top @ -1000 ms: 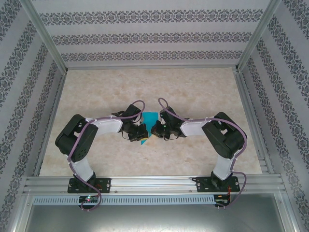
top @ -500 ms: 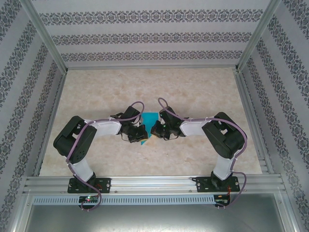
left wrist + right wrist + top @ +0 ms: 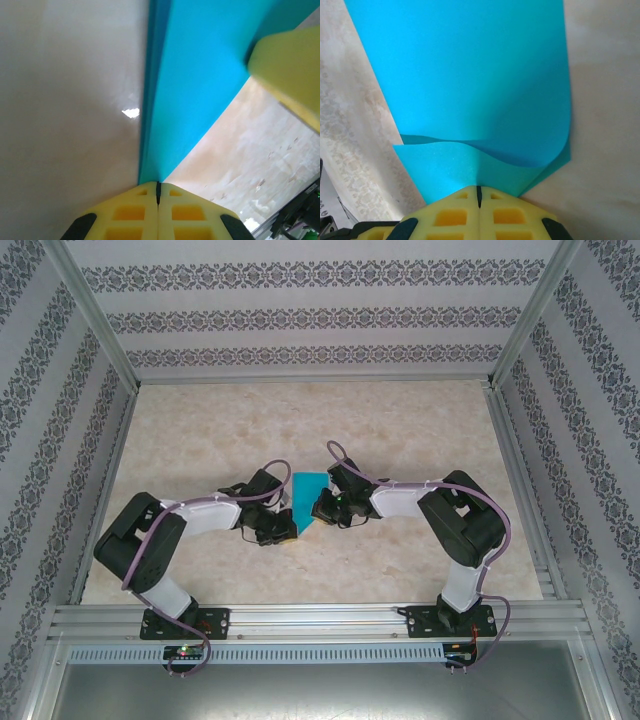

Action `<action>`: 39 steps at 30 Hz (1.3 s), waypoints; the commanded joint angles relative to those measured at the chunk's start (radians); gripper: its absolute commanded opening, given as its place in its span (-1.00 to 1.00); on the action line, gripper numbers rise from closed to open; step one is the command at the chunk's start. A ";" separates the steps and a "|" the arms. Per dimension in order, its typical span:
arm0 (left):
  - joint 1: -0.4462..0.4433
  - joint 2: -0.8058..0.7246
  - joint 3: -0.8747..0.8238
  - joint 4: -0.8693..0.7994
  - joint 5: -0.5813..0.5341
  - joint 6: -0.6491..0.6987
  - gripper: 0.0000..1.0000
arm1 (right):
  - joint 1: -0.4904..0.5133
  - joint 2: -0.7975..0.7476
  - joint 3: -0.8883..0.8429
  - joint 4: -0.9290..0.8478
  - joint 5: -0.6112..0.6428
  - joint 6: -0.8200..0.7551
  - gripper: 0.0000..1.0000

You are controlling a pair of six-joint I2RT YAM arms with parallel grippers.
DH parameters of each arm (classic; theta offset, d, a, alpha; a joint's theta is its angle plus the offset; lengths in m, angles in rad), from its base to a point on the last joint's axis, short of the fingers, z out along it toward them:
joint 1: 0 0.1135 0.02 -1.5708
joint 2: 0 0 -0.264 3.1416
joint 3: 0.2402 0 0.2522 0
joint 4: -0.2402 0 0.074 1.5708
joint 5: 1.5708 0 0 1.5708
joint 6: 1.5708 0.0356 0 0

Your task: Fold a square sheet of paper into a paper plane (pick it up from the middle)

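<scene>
Hiding part of the square sheet of paper (image 3: 309,487) from above, both arms meet at mid-tabletop (image 3: 400,430). The left end effector (image 3: 158,192) is clenched on the sheet's thin teal edge. The right end effector (image 3: 479,196) pinches its smooth, curled-over fold, whose far edge is cut off.

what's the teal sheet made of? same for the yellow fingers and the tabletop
Sheet: thin paper by the look, matte teal; it curls softly where it is pinched.
Fingers: yellow moulded or printed plastic, maybe rubbery, matte; open pockets show in them.
Tabletop: beige marble pattern, likely laminate or vinyl, with a slight sheen; a bright spot shows in the left wrist view.
</scene>
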 commanded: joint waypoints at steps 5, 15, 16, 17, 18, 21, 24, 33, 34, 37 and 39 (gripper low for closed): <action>0.018 -0.134 -0.030 -0.130 0.010 0.058 -0.92 | -0.003 0.061 -0.043 -0.172 0.123 0.018 -1.00; 0.018 -0.127 0.050 0.021 -0.001 0.032 -0.95 | 0.008 0.019 -0.043 -0.075 0.066 0.037 -1.00; 0.017 -0.092 0.056 0.036 0.004 0.026 -0.96 | 0.006 0.018 -0.045 -0.065 0.060 0.040 -1.00; 0.016 -0.069 0.062 0.049 0.005 0.018 -0.97 | 0.009 0.016 -0.047 -0.056 0.054 0.041 -1.00; 0.017 -0.044 0.068 0.058 0.005 0.013 -0.98 | 0.009 0.012 -0.049 -0.047 0.049 0.043 -1.00; 0.017 0.009 0.086 0.053 -0.002 0.014 -1.00 | 0.007 -0.003 -0.055 -0.019 0.040 0.038 -1.00; 0.015 0.048 0.095 0.022 -0.019 0.024 -1.00 | 0.007 -0.020 -0.046 -0.006 0.027 0.011 -1.00; 0.017 0.116 0.101 -0.073 -0.055 0.050 -1.00 | 0.014 -0.074 0.003 -0.009 0.016 -0.142 -0.99; 0.017 0.117 0.100 -0.081 -0.059 0.055 -1.00 | 0.018 -0.077 0.007 -0.009 0.017 -0.152 -0.99; 0.017 0.118 0.103 -0.090 -0.061 0.058 -1.00 | 0.023 -0.059 0.006 0.012 0.010 -0.139 -0.99; 0.017 0.123 0.108 -0.097 -0.063 0.061 -1.00 | 0.029 -0.037 0.001 0.047 -0.014 -0.123 -0.99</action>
